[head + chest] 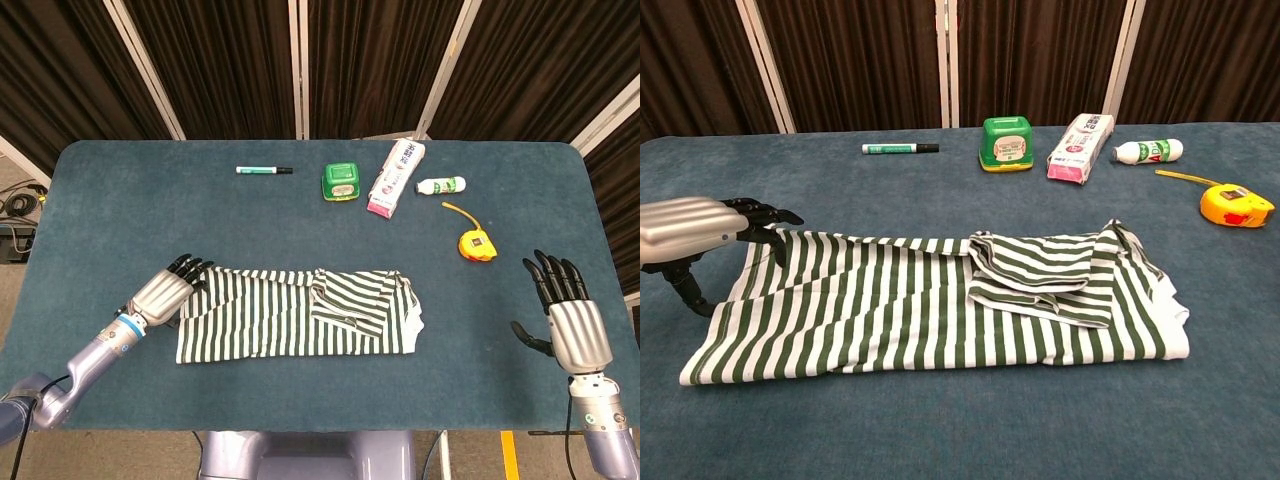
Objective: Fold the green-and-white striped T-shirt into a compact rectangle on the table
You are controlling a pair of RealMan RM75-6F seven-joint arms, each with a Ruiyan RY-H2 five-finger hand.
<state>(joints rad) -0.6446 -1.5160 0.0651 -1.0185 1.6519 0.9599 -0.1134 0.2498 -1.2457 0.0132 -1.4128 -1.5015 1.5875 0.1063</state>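
Chest view cuts off the left hand (700, 228) at the T-shirt (940, 305) corner; its grip is unclear. Right hand (572, 318), fingers spread, appears only in head view.

The left hand (163, 294) reaches in from the lower left on a slanted forearm, back upward, its dark fingers (762, 212) extended and slightly spread, holding nothing. The right hand (570, 318) sits far out at the right edge, back up, fingers (556, 274) straight and apart, thumb out sideways, also empty.
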